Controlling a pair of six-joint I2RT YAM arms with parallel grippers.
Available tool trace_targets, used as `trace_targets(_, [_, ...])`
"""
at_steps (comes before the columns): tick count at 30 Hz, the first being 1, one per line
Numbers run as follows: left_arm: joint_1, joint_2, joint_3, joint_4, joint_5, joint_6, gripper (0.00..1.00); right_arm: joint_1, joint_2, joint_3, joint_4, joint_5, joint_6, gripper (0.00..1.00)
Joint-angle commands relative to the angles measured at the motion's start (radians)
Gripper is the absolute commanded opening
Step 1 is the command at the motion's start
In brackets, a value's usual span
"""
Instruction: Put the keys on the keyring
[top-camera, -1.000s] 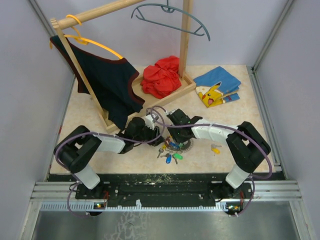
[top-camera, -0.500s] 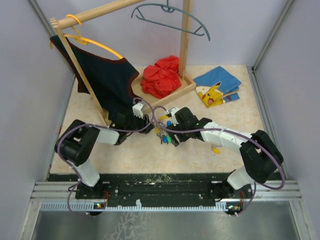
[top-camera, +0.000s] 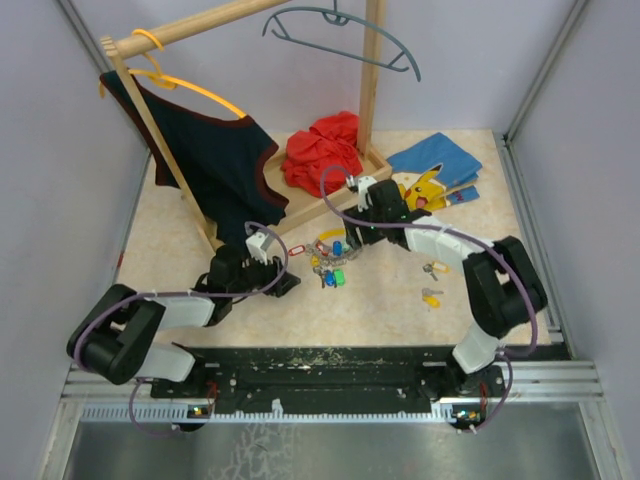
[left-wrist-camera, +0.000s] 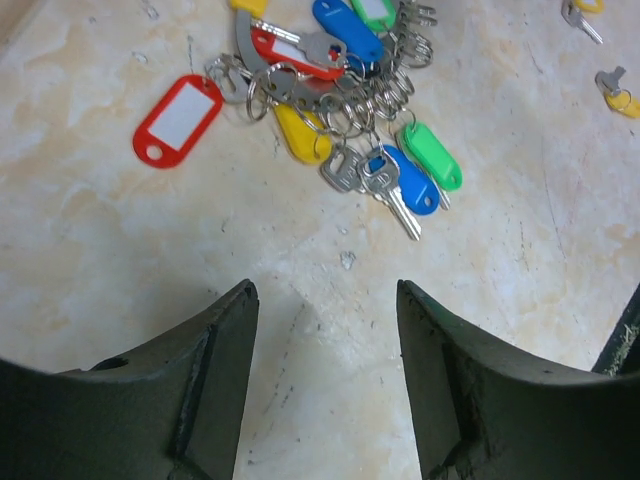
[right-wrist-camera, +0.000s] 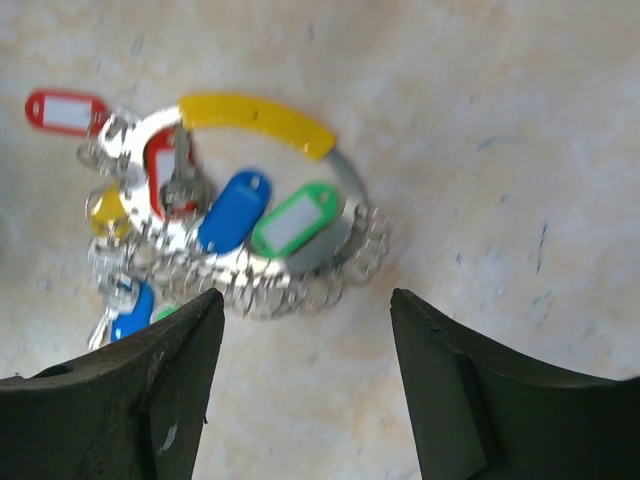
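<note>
The keys (left-wrist-camera: 402, 212) are seen as bright, polished metal, fitted with tags (left-wrist-camera: 432, 157) of smooth, glossy plastic. The keyring (right-wrist-camera: 347, 180) is made of silvery metal, partly sheathed by a yellow curved piece (right-wrist-camera: 255, 118) of glossy plastic. The worktop (left-wrist-camera: 130, 270) is finished smooth, stone-patterned and flecked with scuffs. Bare wood is shown by the rack (top-camera: 372, 80), and crumpled matt cloth by the red bundle (top-camera: 322, 150).

Keys (left-wrist-camera: 405, 185) on keyring (right-wrist-camera: 347, 180), on table (top-camera: 400, 305)
</note>
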Motion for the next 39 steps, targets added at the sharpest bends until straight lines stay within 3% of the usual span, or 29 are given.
trace_targets(1, [0.0,-0.042,-0.036,0.033,0.035,-0.027,0.64,-0.031,0.145,0.139,0.165,-0.047,-0.023,0.65])
trace_targets(6, [0.0,-0.071,-0.053,0.02,0.024,-0.018,0.66,-0.052,0.315,0.254,0.148,-0.087,-0.014,0.55])
trace_targets(10, [0.0,-0.103,-0.055,-0.001,0.039,-0.025,0.67,-0.05,0.326,0.221,0.118,-0.095,0.036,0.51])
trace_targets(24, [-0.017,-0.22,-0.107,-0.084,0.114,-0.172,0.67,0.202,-0.06,-0.162,0.161,-0.064,0.406,0.45])
trace_targets(33, [-0.18,-0.352,-0.026,-0.405,-0.128,-0.133,0.58,0.234,-0.186,-0.189,0.141,0.14,0.263,0.57])
trace_targets(39, [-0.293,-0.263,0.039,-0.391,-0.218,-0.201,0.48,0.234,-0.235,-0.255,0.225,0.223,0.178,0.6])
